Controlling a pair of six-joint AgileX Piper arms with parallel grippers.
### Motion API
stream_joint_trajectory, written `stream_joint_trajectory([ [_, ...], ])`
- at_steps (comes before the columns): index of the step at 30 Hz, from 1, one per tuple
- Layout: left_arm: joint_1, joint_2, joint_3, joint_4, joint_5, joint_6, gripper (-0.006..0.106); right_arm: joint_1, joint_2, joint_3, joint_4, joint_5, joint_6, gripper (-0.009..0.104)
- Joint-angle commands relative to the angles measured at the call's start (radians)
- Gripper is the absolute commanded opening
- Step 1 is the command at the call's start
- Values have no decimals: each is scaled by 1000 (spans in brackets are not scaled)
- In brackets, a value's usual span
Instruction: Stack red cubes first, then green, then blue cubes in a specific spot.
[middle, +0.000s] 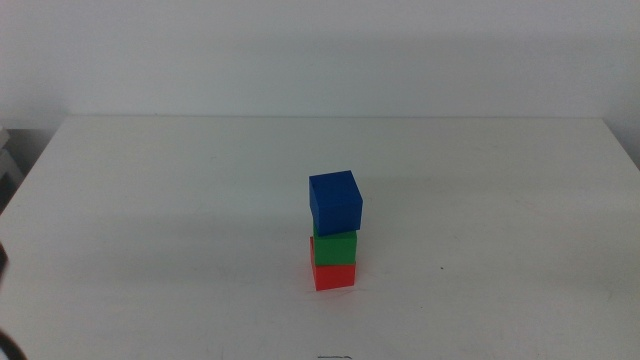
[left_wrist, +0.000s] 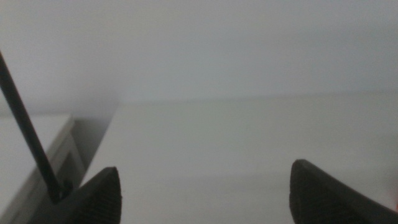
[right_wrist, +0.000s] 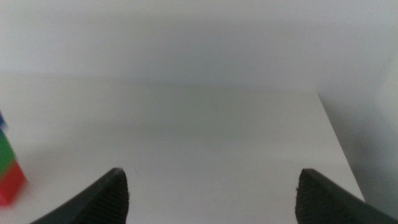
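A three-cube tower stands on the white table near the middle of the middle view. The red cube (middle: 334, 275) is at the bottom, the green cube (middle: 336, 247) sits on it, and the blue cube (middle: 336, 202) is on top, turned slightly. The stack also shows at the edge of the right wrist view, with the red cube (right_wrist: 11, 185) under the green cube (right_wrist: 6, 154). My left gripper (left_wrist: 202, 193) is open with nothing between its jaws, away from the stack. My right gripper (right_wrist: 214, 196) is open too, off to the side of the tower. Only a bit of my left gripper shows in the middle view.
The white table (middle: 150, 220) stretches wide around the tower, with a white wall behind it. A dark rod (left_wrist: 28, 134) and the table's side edge appear in the left wrist view.
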Motion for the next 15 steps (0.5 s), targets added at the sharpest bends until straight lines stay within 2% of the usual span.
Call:
stream_joint_trajectory([
  [1, -1, -44, 37, -13, -83, -15, 91, -38, -55, 69, -18, -85, -18, 72],
  [11, -1, -242, 257, -21, -84, -15, 91, -76, -287, 311, -10, -86, -18, 72],
  [15, -1, -253, 297, -97, -87, -15, 91, -76, -319, 331, -11, -86, -18, 72],
])
